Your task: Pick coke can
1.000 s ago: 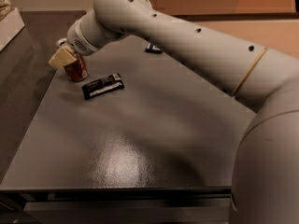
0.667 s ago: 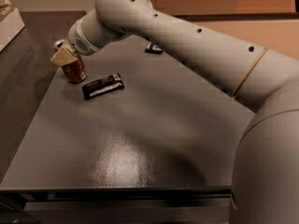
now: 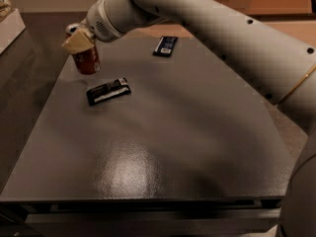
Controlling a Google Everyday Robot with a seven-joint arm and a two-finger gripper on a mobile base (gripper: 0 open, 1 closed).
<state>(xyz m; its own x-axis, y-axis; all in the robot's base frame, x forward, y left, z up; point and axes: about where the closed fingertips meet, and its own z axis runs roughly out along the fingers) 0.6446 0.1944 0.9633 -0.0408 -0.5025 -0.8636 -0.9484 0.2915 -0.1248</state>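
- The small red cylindrical coke can (image 3: pixel 88 62), with a silver top, is in the upper left of the frame, at the far left corner of the dark grey matte table (image 3: pixel 173 132).
- The two-finger gripper (image 3: pixel 81 46) is clamped around the upper half of the coke can. One beige finger (image 3: pixel 76 42) lies across the can's front, just under its rim.
- The can is tilted, with its silver top leaning toward the upper left and its red lower body showing below the finger.
- The can's base is clear of the tabletop.
- The thick white robot arm (image 3: pixel 207 19) runs from the lower right edge of the frame diagonally up across the top to the gripper.
- A flat black snack wrapper with pale print (image 3: pixel 108 91) lies on the table just below and right of the can, apart from it.
- A second flat dark wrapper (image 3: pixel 165 46) lies near the table's far edge, upper centre, fully in view.
- A pale block (image 3: pixel 10 28) sits at the upper left edge of the frame, off the table.
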